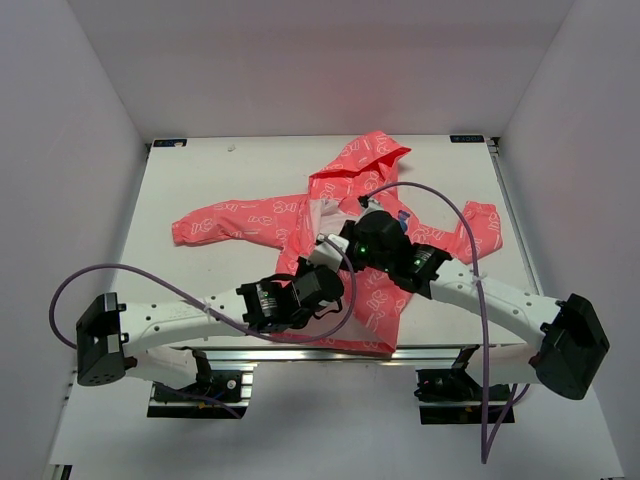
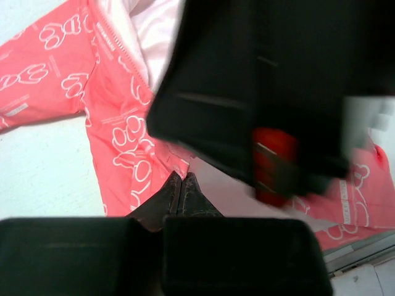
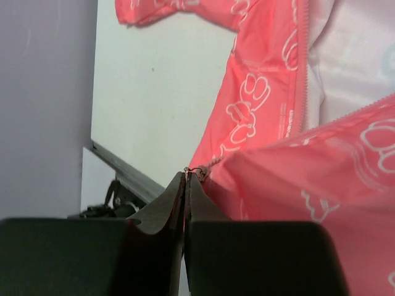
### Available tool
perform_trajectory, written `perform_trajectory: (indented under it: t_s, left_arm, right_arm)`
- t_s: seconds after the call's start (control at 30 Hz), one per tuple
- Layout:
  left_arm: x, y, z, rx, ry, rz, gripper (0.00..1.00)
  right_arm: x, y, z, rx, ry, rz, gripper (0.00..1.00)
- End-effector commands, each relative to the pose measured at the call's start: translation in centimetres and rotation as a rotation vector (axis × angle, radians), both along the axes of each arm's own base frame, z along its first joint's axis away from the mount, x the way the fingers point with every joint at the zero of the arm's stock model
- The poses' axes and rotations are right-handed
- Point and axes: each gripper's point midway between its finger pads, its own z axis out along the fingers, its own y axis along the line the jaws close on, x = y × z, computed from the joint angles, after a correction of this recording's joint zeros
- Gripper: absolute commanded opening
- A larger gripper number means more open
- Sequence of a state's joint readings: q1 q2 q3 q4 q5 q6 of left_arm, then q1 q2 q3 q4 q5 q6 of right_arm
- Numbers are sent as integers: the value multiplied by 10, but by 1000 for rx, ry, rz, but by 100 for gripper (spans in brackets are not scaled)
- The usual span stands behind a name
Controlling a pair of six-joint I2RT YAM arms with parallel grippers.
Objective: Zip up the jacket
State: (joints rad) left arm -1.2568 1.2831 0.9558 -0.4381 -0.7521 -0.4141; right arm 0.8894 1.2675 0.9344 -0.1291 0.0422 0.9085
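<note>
The coral-pink jacket (image 1: 350, 190) lies spread on the white table, hood at the far end, front partly open with white lining showing. In the left wrist view my left gripper (image 2: 182, 177) is shut, its tips pinching the lower hem corner of the jacket (image 2: 123, 135). My right gripper (image 3: 187, 174) is shut on the small metal zipper pull (image 3: 199, 169) and holds the jacket's front panel (image 3: 308, 172) lifted. The open zipper teeth (image 3: 302, 68) run up beside the lining. From above, both grippers (image 1: 330, 280) (image 1: 345, 250) meet over the jacket's lower front.
An aluminium rail (image 3: 123, 169) runs along the table's near edge. The right arm's dark body (image 2: 259, 92) hangs close above my left fingers. Purple cables (image 1: 440, 200) loop over the jacket. White walls enclose the table (image 1: 200, 170) on three sides.
</note>
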Motion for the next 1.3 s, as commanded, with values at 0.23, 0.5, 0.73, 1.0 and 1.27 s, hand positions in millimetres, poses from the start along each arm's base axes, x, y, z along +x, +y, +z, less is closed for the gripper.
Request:
perform_trajectory:
  t_s: [0.23, 0.5, 0.73, 1.0, 1.27]
  left_arm:
    - [-37, -17, 14, -78, 13, -120, 0]
    - [-42, -9, 23, -169, -29, -173, 0]
    - [-64, -10, -4, -170, 88, -253, 0]
    - [-109, -16, -27, -178, 328, -385, 0]
    - [-126, 5, -28, -221, 431, -353, 0]
  right_arm:
    - [82, -34, 1, -199, -280, -323, 0]
    - [63, -34, 3, -266, -551, -45, 0]
    - [72, -52, 8, -319, -646, -103, 0]
    - [161, -68, 26, -403, -713, -306, 0]
    - [251, -92, 35, -452, -724, -457, 0]
